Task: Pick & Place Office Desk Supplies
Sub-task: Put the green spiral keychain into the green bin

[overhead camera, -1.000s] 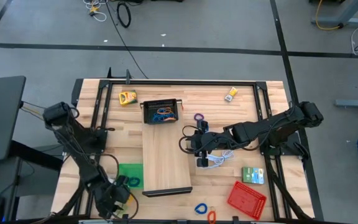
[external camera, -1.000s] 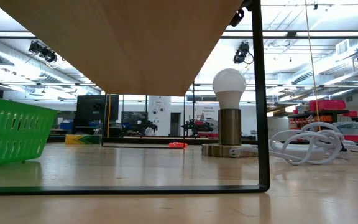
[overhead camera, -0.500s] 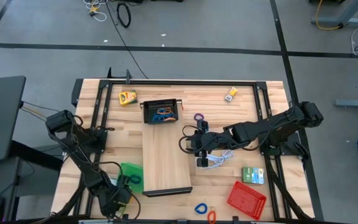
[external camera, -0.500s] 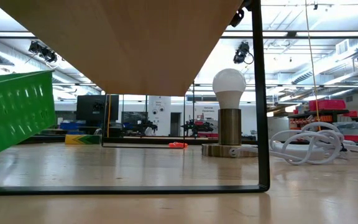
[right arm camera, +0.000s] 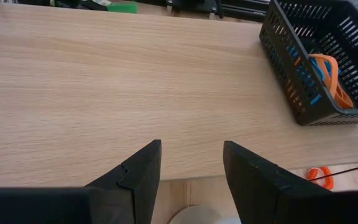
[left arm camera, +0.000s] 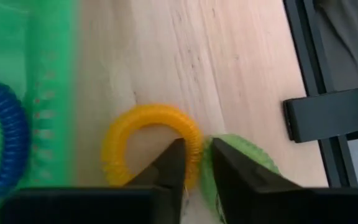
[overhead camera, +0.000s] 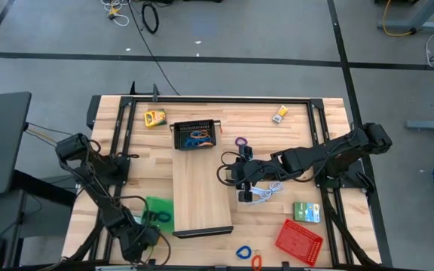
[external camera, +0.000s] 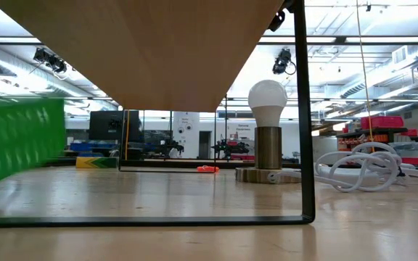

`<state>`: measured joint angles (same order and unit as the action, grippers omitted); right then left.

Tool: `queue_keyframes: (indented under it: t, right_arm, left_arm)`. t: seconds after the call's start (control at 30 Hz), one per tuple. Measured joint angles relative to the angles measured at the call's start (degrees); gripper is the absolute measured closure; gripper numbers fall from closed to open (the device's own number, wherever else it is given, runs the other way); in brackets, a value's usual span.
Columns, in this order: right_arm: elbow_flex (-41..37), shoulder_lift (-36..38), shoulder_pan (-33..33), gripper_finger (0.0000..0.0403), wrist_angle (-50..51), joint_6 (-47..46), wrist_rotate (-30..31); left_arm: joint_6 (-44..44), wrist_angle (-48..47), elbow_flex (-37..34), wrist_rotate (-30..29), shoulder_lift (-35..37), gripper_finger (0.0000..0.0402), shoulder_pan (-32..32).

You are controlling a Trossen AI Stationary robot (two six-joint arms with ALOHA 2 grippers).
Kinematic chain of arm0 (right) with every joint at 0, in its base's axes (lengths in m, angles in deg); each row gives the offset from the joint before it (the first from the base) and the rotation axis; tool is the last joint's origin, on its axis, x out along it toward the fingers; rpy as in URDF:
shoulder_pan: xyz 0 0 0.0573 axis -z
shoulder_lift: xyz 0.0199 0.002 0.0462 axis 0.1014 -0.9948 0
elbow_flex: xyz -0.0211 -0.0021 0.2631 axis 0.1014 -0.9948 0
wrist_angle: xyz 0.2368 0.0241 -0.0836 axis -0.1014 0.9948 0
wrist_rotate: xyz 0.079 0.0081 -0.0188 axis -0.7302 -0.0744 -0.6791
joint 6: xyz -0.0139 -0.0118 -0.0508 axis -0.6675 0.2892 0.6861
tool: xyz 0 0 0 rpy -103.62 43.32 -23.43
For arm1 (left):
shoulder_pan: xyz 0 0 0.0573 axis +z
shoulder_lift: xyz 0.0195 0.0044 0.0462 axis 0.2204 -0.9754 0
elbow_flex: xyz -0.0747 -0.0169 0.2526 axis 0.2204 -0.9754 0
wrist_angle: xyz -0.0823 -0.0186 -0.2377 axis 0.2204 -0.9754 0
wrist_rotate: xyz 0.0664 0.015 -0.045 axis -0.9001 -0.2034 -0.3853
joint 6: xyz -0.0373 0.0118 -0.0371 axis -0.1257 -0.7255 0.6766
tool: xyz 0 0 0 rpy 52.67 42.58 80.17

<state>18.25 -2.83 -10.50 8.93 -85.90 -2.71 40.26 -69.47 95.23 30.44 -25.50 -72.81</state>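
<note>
Near the table's front left corner my left gripper (overhead camera: 136,245) (left arm camera: 194,171) is down on the table, shut on a yellow coiled band (left arm camera: 148,143). A green coiled band (left arm camera: 247,152) lies just beyond it. The green mesh tray (overhead camera: 157,205) (external camera: 13,138) beside them holds a blue coiled band (left arm camera: 5,143). My right gripper (overhead camera: 239,177) (right arm camera: 191,168) hangs open and empty over the pale wooden board (overhead camera: 200,192). My left gripper pinches the yellow band between its two fingers at the stretch of coil nearest the green band (left arm camera: 193,146). The fingers slant down from above and lie across the coil. The band lies flat on the table. Whether the outer finger (left arm camera: 232,177) touches the green band, I cannot tell.
A black tray (overhead camera: 194,135) (right arm camera: 328,62) with blue and orange bands stands at the board's far end. A red tray (overhead camera: 298,239) and a green box (overhead camera: 306,212) are front right. Yellow boxes (overhead camera: 154,117) (overhead camera: 279,114) sit at the back. A white cable (overhead camera: 266,192) and a lamp (external camera: 267,138) are right of the board.
My left gripper has come down toward the table beside the green tray. The tray has tipped: in the low view its wall stood lower a second ago, then rose slanting, and now is still raised and blurred.
</note>
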Motion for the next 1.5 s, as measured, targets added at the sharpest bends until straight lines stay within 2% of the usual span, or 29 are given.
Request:
queue_keyframes:
  t: [0.07, 0.13, 0.3, 0.53, 0.93, 1.07, 1.23, 1.33, 1.4, 1.5]
  right_arm:
    - [0.0, 0.0, 0.0, 0.0222, 0.0, 0.0, 0.0]
    - [0.0, 0.0, 0.0, 0.0222, 0.0, -0.2, 0.0]
    - [0.0, 0.0, 0.0, 0.0222, 0.0, -0.2, 0.0]
    - [0.0, 0.0, 0.0, 0.0222, 0.0, -0.1, 0.0]
    - [0.0, 0.0, 0.0, 0.0222, 0.0, 0.0, 0.0]
    - [0.0, 0.0, 0.0, 0.0222, 0.0, 0.0, 0.0]
    - [0.0, 0.0, 0.0, 0.0222, 0.0, 0.0, 0.0]
    - [0.0, 0.0, 0.0, 0.0222, 0.0, 0.0, 0.0]
    - [0.0, 0.0, 0.0, 0.0222, 0.0, 0.0, 0.0]
    - [0.0, 0.0, 0.0, 0.0222, 0.0, 0.0, 0.0]
  left_arm:
    - [-0.1, -0.3, 0.3, -0.5, 0.0, 0.0369, -0.3]
    - [-0.7, -1.6, 1.2, -1.9, 0.0, 0.0389, -0.9]
    - [-2.6, -10.8, 5.6, -5.8, -0.3, 0.0398, -2.4]
    - [-3.0, -21.0, 10.3, -7.1, -0.3, 0.0400, -2.6]
    - [-3.6, -19.9, 10.7, -6.4, -0.3, 0.0398, -2.6]
    - [-3.6, -19.6, 10.8, -4.7, -0.2, 0.0373, -2.6]
    - [-3.0, -19.7, 10.8, -5.5, -0.2, 0.0335, -2.6]
    - [-3.0, -19.7, 10.8, -5.6, -0.2, 0.0327, -2.6]
    - [-3.0, -19.7, 10.8, -5.6, -0.2, 0.0335, -2.6]
    - [-3.2, -19.8, 10.8, -5.9, -0.2, 0.0379, -2.6]
